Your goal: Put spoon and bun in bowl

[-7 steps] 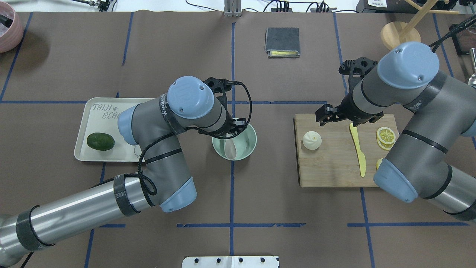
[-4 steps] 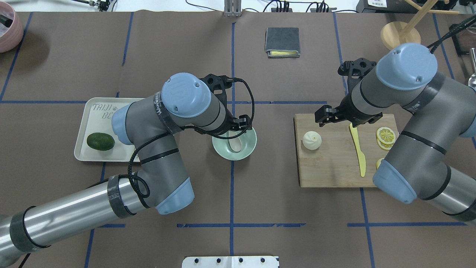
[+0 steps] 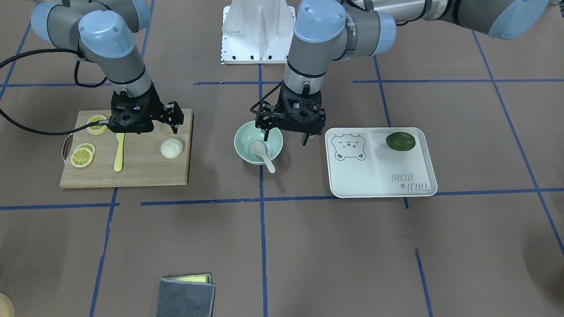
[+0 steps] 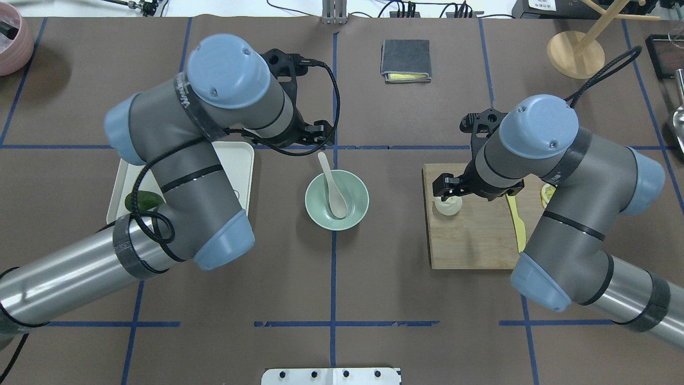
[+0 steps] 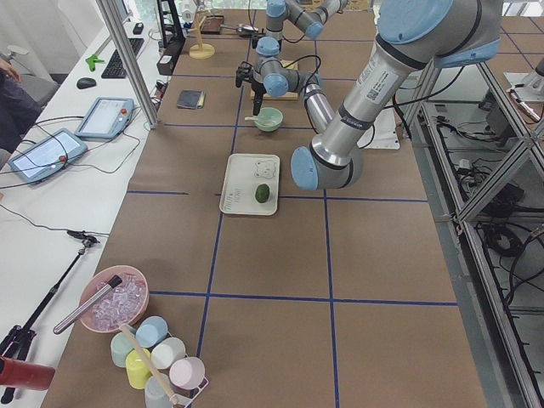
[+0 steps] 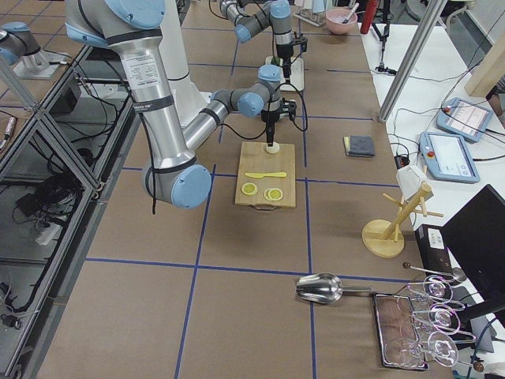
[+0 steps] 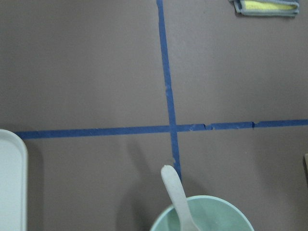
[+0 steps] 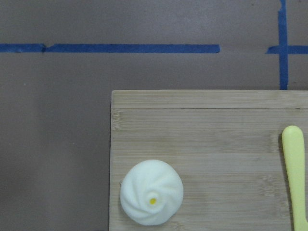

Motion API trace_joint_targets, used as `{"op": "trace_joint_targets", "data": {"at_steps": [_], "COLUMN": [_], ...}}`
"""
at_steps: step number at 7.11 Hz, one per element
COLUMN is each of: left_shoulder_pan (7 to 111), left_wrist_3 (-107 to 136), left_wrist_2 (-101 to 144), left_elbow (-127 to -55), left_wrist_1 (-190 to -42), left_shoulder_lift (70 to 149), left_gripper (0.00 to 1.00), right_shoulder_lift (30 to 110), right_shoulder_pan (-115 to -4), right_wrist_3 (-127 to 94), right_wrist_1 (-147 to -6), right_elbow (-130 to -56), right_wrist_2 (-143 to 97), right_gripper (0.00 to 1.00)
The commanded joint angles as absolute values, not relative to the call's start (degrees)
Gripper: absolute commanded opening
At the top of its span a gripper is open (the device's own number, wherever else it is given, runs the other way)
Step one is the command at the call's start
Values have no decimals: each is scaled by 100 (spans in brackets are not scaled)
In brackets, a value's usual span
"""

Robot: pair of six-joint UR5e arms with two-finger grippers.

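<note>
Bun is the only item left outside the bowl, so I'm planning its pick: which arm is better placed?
Right. The right end effector hangs just over the bun on the cutting board, while the left end effector is beside the bowl.

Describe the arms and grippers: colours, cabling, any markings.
Both the left arm and right arm have grey joint housings, pale blue end caps and bare silver tubes wrapped with black tape bands. A black cable trails from each wrist. The left gripper and right gripper are black, two-fingered. White lettering on the left wrist band is unreadable.
</note>
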State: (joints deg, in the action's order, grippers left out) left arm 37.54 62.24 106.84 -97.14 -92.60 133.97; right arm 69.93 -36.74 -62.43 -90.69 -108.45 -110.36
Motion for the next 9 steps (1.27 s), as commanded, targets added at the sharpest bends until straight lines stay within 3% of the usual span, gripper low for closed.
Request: {"op": "trace_joint_targets", "data": {"at_steps": [1, 5, 6, 8, 9], "left_shoulder_pan": [4208, 4560, 4614, 4614, 4640], "left_wrist_3": [5505, 5072, 5071, 5071, 5071], "left_wrist_2": [10802, 10802, 10802, 10802, 10802], "left_elbow": [-10315, -10670, -10679, -10687, -10731], "left_wrist_1": [-9000, -8956, -8913, -8799, -8780], "left_shoulder_lift": [12844, 12428, 12428, 12445, 12437], "left_gripper": [100, 100, 100, 100, 100], "right_shoulder_lift": [6952, 6486, 6486, 6504, 6504], "right_shoulder_pan": [-3560, -3559, -3560, -3595, -3612], "right_wrist_3": [-6249, -6249, -6266, -6206, -6179], "right_wrist_1": [-8948, -8868, -8868, -8877, -8877], "right_elbow": [-10513, -9897, -9896, -9923, -9958], "right_wrist_2": [-11004, -10995, -10986, -10995, -11004], "right_gripper": [95, 94, 86, 0, 0]}}
